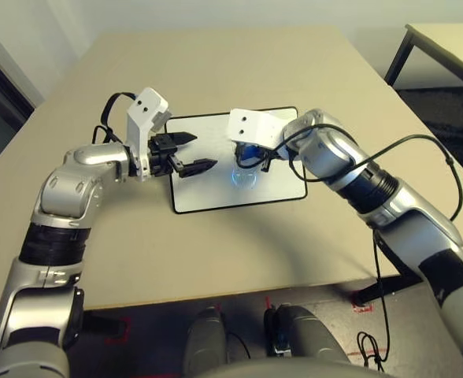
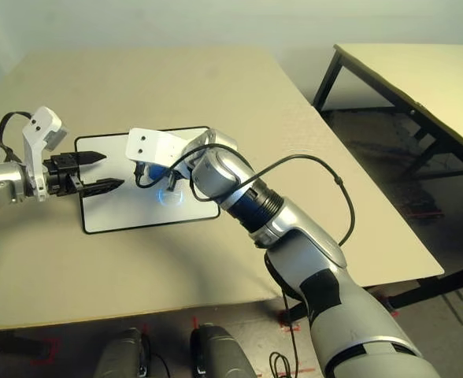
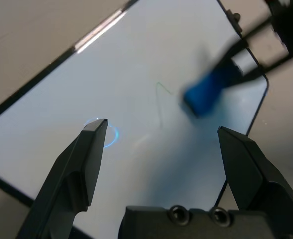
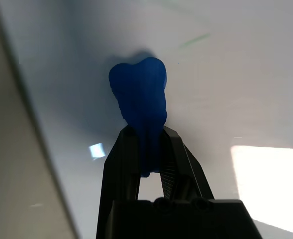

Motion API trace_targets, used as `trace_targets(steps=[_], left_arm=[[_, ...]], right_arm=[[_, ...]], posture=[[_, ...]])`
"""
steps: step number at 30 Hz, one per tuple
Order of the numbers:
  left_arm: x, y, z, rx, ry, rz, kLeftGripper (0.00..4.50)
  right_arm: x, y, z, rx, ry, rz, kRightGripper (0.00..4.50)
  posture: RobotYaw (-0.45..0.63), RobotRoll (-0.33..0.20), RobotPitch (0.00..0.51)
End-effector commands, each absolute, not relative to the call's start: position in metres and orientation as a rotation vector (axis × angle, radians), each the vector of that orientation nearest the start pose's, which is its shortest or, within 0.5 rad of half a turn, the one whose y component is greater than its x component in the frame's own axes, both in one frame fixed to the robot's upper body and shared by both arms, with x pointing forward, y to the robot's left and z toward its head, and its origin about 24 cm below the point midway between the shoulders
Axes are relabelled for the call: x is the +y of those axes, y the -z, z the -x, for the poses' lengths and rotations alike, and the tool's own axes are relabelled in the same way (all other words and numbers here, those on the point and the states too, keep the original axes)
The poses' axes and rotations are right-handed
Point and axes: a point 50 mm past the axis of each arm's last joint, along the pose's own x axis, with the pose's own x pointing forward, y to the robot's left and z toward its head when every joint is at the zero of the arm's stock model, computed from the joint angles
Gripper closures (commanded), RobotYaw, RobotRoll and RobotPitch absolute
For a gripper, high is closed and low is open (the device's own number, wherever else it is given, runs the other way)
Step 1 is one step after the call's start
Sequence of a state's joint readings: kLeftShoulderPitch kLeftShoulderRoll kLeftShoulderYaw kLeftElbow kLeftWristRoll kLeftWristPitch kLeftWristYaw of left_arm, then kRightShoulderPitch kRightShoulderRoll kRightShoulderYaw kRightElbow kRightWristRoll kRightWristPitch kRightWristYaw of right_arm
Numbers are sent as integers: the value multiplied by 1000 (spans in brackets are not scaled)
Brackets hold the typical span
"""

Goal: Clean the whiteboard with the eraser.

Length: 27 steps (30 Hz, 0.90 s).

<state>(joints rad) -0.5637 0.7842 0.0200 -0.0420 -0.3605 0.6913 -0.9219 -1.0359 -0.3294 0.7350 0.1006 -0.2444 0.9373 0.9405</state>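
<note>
**Right hand pinches the eraser on the whiteboard, left hand spread above it**

Here, in the left eye view, the whiteboard [image 1: 216,193] lies flat on the tan surface [image 1: 239,71]. The left hand [image 1: 189,151] hangs over the board's left end with its two black fingers spread apart and nothing between them. The right hand [image 1: 251,157] reaches down onto the middle of the board, and the blue eraser [image 1: 249,153] shows just under its white wrist housing, beside a faint round glare mark [image 1: 243,178].

In the right eye view, the same layout appears: left hand [image 2: 94,172] parted over the board's left end, right hand over the middle with the eraser [image 2: 157,172] beneath it.

In the left wrist view, the left hand's fingers [image 3: 81,164] stand wide apart above the white board [image 3: 136,59]. Beyond them the eraser [image 3: 209,89] sits held between the other hand's dark fingers, next to a thin green pen line [image 3: 161,99].

In the right wrist view, the right hand [image 4: 146,149] is pressed closed on the eraser [image 4: 139,94], whose far end meets the board [image 4: 236,59], near a short green mark [image 4: 195,40].
</note>
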Motion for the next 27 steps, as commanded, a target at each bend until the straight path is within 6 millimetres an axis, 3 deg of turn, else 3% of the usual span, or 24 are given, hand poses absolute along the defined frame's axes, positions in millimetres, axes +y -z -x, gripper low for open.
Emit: trace_targets(steps=[1, 10, 12, 16, 19, 27], left_arm=[[228, -194, -303, 260, 802, -332, 0], [231, -193, -302, 264, 790, -329, 0], [232, -193, -302, 263, 788, -329, 0], [231, -193, -302, 260, 786, -325, 0], [231, -192, -301, 259, 785, -323, 0], [230, -191, -301, 259, 784, -320, 0]], right_arm=[[-28, -164, -321, 522, -1014, 1060, 3936], [-19, -199, -350, 434, -916, 1034, 3936], [-18, -197, -348, 430, -925, 1035, 3936], [-21, -172, -328, 473, -1016, 1070, 3936], [-25, -162, -323, 496, -1028, 1082, 3937], [-15, -200, -356, 409, -914, 1052, 3937]], posture=[[19, 0, 94], [24, 0, 93], [27, 0, 92], [32, 0, 89], [35, 0, 88], [35, 0, 89]])
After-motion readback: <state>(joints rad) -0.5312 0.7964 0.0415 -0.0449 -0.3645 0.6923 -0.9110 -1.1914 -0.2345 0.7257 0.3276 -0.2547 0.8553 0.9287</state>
